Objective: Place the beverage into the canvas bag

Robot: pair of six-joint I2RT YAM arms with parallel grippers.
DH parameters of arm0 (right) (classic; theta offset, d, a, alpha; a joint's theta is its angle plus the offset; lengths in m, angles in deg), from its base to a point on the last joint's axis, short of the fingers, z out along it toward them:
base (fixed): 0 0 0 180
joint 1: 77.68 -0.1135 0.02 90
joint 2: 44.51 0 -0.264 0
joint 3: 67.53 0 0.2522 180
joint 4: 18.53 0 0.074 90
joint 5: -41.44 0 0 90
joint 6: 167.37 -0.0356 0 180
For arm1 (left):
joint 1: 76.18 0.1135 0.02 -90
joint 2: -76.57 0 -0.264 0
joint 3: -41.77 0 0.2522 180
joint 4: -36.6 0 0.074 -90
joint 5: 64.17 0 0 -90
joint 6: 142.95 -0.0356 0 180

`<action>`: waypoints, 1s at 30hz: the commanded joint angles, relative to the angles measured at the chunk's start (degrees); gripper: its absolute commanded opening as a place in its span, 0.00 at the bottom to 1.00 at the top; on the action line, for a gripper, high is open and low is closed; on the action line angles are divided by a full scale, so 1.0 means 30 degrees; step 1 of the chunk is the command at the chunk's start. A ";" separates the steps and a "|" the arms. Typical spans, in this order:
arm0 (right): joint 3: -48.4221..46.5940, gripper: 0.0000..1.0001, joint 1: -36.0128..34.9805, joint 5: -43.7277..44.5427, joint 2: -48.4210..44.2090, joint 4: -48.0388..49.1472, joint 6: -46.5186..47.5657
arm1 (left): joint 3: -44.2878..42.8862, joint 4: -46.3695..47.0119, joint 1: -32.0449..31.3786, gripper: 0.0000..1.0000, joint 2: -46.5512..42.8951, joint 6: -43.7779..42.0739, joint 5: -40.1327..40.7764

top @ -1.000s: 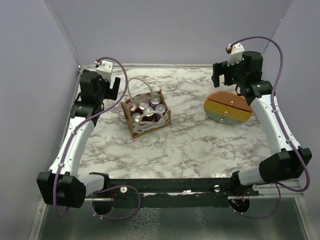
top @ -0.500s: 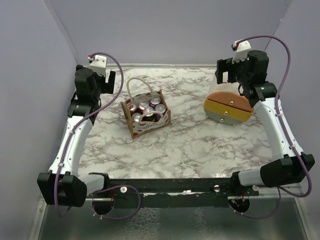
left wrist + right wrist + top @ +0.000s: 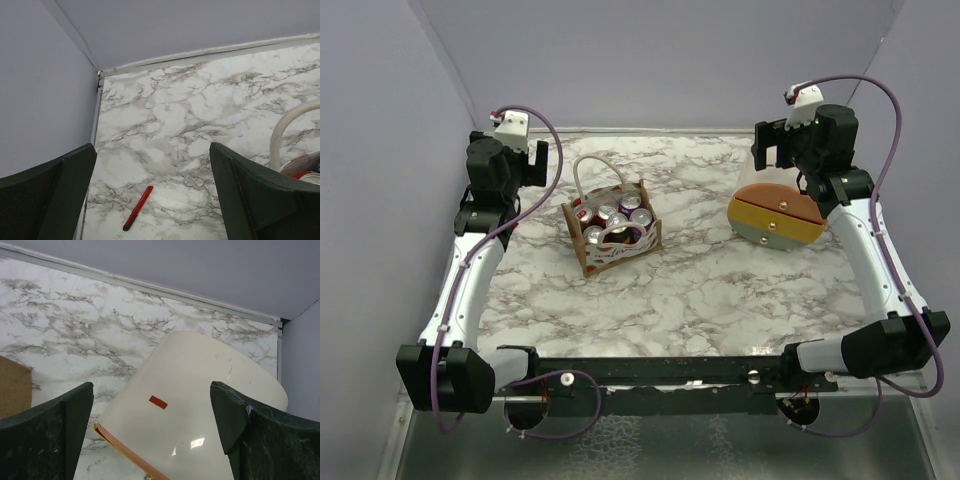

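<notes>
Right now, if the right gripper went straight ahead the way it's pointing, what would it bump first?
Probably the cream top of the peach-and-yellow domed container. In the wrist view it fills the gap between the fingers of the open right gripper. How far off it is, I can't tell.

The left gripper (image 3: 545, 163) has drawn back leftward (seemingly higher too), the right gripper (image 3: 770, 150) rightward.

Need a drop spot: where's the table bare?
Bare marble: the wide near strip between the canvas bag and the arms' base rail, and the gap between bag and domed container. Crowded: the bag is packed with cans; a red pen lies by the left wall.
</notes>
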 commanded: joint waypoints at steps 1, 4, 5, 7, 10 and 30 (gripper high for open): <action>0.0712 1.00 0.0159 0.0415 -0.0985 0.1156 0.0071 | 0.0484 0.0676 0.0225 0.99 -0.0169 0.0766 -0.1109; 0.0872 1.00 0.0196 0.0275 -0.1058 0.1231 0.0073 | 0.0467 0.0478 0.0291 0.99 -0.0184 0.0923 -0.1520; 0.0880 1.00 0.0217 0.0234 -0.1060 0.1186 0.0079 | 0.0426 0.0346 0.0298 0.99 -0.0169 0.0951 -0.1637; 0.0918 1.00 0.0260 0.0172 -0.1034 0.1232 0.0067 | 0.0338 0.0163 0.0320 0.99 -0.0130 0.1110 -0.1912; 0.1103 1.00 0.0318 0.0087 -0.0974 0.1291 -0.0118 | 0.0486 -0.0107 0.0397 0.99 -0.0252 0.1354 -0.2505; 0.3963 1.00 0.1970 -0.2292 -0.4945 0.2809 0.0659 | 0.0503 -0.1721 0.0810 0.99 -0.2547 0.0348 -0.3349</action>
